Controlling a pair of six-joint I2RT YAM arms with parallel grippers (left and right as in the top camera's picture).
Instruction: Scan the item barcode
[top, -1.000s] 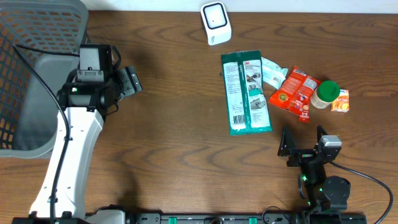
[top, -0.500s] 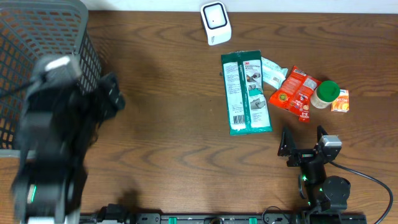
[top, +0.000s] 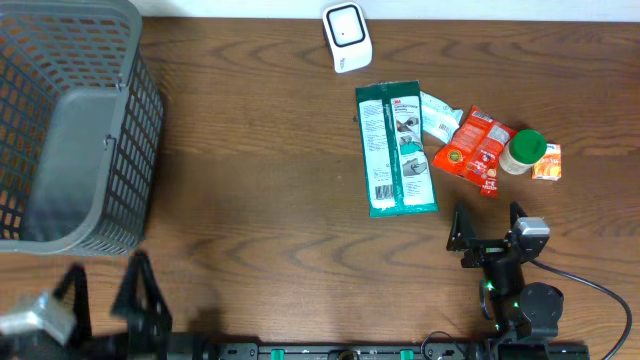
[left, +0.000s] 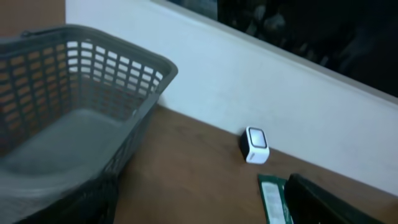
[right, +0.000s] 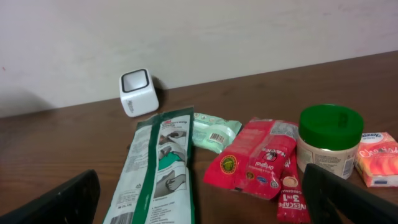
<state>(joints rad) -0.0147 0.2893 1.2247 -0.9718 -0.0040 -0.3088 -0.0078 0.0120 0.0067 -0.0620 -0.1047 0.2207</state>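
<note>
Wide bare wood to the left, clutter to the right

The left gripper (top: 105, 287) and the right gripper (top: 487, 226) sit at the near edge, jaws spread and holding nothing. The green packet (top: 395, 148) lies flat right of centre. Its long axis runs from the scanner (top: 343, 36) toward the near edge, with the barcode (top: 382, 188) nearest. The basket (top: 137, 150) stands well apart, and the red sachet (top: 475, 150) is just beside the packet.

A white cube scanner (top: 346, 37) is stood upright by the far wall. A long green pack (top: 396, 148) is laid flat near it, barcode up, with a red sachet (top: 474, 150) and green-lidded jar (top: 522, 151) clustered beside it
</note>
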